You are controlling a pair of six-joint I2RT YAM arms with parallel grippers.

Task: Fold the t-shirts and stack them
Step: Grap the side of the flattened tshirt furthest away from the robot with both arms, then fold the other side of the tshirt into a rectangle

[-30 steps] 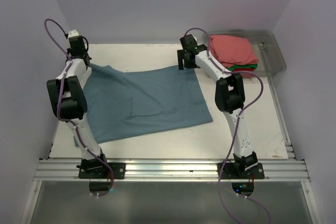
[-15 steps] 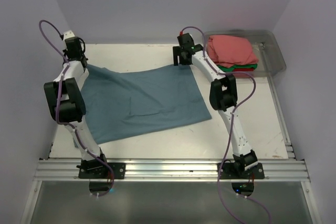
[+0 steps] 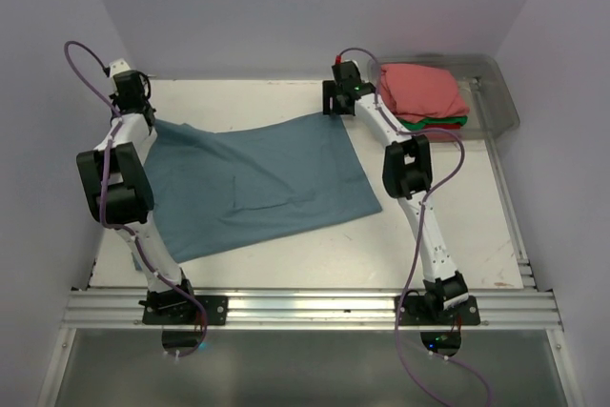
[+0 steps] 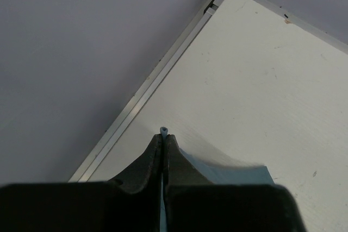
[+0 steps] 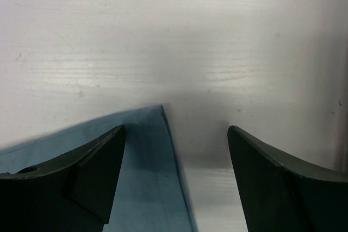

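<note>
only the top view takes in the clear bin (image 3: pixel 506 102) at the table's (image 3: pixel 448 221) 2 o'clock corner. in it a folded salmon-pink tee (image 3: pixel 419 90) lies on top of a stack, with slivers of a green tee (image 3: pixel 438 122) and a red tee (image 3: pixel 443 129) showing under its near edge. the same view shows the slate-blue tee (image 3: pixel 257 183) opened out across the middle of the table, running from 10 o'clock down to 4 o'clock, its 10 o'clock corner drawn up off the surface.

the grip on that corner shows only in the left wrist view. there the left gripper (image 4: pixel 163 137) has its fingers pressed together, a small nub of blue cloth pokes out past the tips, and more cloth falls away toward 4 o'clock.

the right wrist view shows the right gripper (image 5: pixel 175 130) spread wide and holding nothing. the tee's 12 o'clock corner lies flat on the table between the fingers, nearer the one at 8 o'clock of that view. whether that finger touches the cloth i cannot tell.
</note>
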